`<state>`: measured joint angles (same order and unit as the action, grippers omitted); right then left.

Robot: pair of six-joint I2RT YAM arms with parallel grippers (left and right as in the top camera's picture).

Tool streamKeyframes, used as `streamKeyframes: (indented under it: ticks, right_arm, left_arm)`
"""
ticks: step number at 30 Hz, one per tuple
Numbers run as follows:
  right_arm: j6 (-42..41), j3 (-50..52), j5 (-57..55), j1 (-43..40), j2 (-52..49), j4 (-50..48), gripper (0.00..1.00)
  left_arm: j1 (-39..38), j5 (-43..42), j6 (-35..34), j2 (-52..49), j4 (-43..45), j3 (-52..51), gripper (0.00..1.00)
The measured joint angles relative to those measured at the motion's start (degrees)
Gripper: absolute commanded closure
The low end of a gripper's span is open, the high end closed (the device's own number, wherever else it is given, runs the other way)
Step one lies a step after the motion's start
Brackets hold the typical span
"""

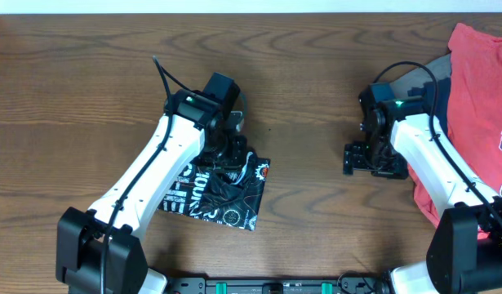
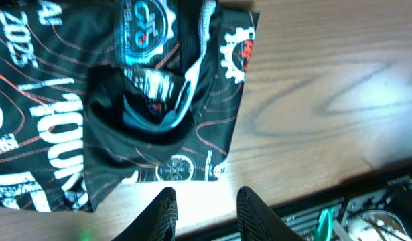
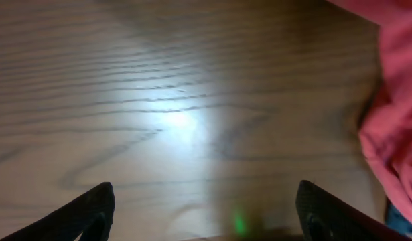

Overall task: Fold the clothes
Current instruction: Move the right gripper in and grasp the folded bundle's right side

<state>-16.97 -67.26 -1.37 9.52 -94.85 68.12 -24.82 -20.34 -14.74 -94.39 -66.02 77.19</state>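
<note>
Folding day, mid-job: a black jersey [image 1: 232, 209] with thin orange contour lines and white lettering lay as a compact, roughly square bundle on the wooden tabletop [image 1: 316, 65], towards the near edge and left of centre. The left arm [image 1: 157, 159] stood over the bundle. In its wrist view the jaws were parted only narrowly, nothing between them but bare wood, just off the bundle's edge. The fingertips were not touching the cloth, though how high they stood could not be told.

The right arm [image 1: 426, 155] hung above open wood, jaws spread wide and empty, just beside a heap of red T-shirt [image 1: 479, 90] at the tabletop's right side.

The jersey looked all but finished, though its top layer was rumpled, with the collar bunched into a dark ridge across the middle. The step in hand appeared to be moving clear of the bundle. Doing it well would mean opening the jaws enough to shed any fabric, then rising straight up rather than sweeping sideways, since the slick sports cloth would likely slide and undo the last fold. A light press on the ridge might flatten it, if the jaws came down on the middle and not on a loose corner.

For the red heap, the right arm would do best to pinch a single edge layer, well clear of the black bundle, and drag it to open wood before spreading it.
</note>
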Motion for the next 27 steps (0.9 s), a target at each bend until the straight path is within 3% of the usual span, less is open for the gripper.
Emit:
streamKeyframes:
  ticks: [7,12,19,27]
  right_arm:
    - [11.39,0.07,19.56,1.92,-0.02,-8.87,0.19]
    - [13.84,0.15,29.09,10.62,-0.02,-19.23,0.18]
    - [11.17,0.15,25.86,27.43,-1.7,-31.8,0.16]
    - [7.91,0.17,21.81,35.06,-9.22,-41.53,0.23]
  left_arm:
    - [9.38,0.9,1.75,0.46,-0.66,0.44,0.64]
    - [20.2,4.66,2.23,1.18,2.84,0.57,0.63]
    - [27.1,6.69,2.58,0.96,7.39,-0.61,0.64]
    - [27.17,6.84,2.6,-3.32,9.14,-4.85,0.64]
